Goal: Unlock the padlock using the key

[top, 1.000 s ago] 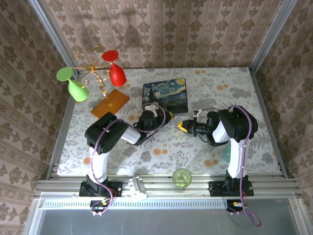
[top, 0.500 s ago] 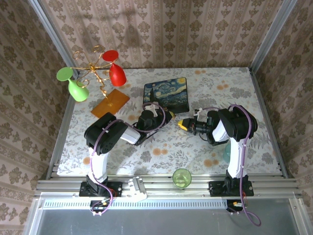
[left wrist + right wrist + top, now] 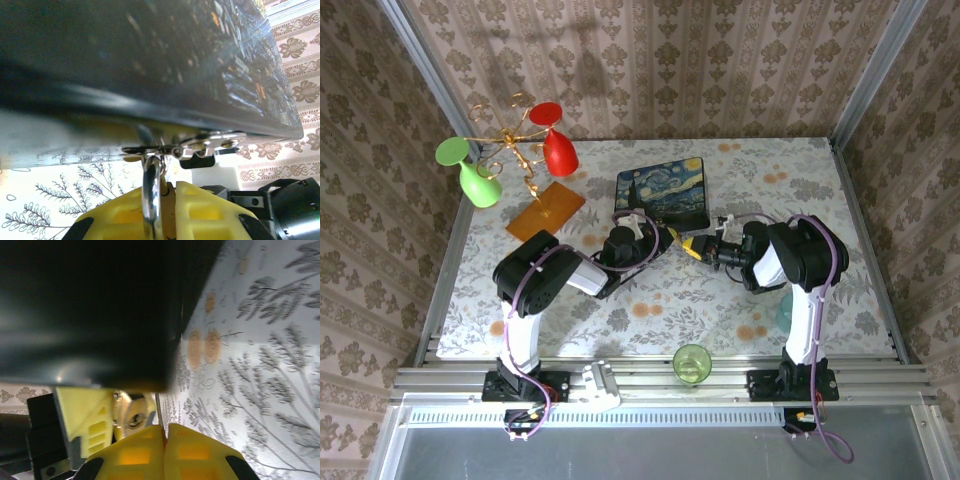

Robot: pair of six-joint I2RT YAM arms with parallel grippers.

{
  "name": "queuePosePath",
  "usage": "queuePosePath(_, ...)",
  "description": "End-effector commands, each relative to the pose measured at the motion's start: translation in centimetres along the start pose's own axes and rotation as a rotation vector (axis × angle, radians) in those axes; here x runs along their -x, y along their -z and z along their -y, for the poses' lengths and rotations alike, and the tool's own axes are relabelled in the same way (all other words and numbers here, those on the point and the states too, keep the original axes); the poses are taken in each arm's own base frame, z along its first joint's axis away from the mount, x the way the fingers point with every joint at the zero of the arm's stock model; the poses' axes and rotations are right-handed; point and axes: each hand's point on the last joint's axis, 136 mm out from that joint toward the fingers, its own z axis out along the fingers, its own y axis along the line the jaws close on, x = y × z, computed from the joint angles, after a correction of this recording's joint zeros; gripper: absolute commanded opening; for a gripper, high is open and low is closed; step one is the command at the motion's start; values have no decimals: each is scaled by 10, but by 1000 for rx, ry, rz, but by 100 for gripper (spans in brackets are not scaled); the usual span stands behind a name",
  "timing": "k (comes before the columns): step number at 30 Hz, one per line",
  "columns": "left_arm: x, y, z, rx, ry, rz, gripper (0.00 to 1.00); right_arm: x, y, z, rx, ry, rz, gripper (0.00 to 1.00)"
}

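**Two end effectors meeting at the front edge of a painted box (image 3: 660, 193) on the flowered surface (image 3: 770, 190).** The left end effector (image 3: 164, 200) is clenched on the padlock (image 3: 151, 182). The padlock's silver shackle stands upright between the yellow fingers and passes up through the box's metal clasp (image 3: 210, 145), directly above the fingertips. The right end effector (image 3: 163, 429) faces it from the opposite side, its fingers pressed together on the key (image 3: 157, 412), a thin dark sliver projecting forward from the seam between them. The brass body of the padlock lies just ahead of the right fingertips and a little to one side, next to a yellow finger of the left end effector. Whether the key's tip touches the padlock cannot be told. The box wall looms dark and blurred above both end effectors.
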Motion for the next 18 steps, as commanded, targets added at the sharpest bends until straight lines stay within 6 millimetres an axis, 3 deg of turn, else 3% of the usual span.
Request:
queuePosePath(1,-2,4,13,-40,48,-14,0,5,2,-22,31,55,25,0)
queuePosePath(11,1,2,22,-59,38,-16,0,-4,7,-3,-4,30,20,0)
queuePosePath(18,0,1,25,-76,48,-14,0,-12,14,-18,26,90,-11,0)
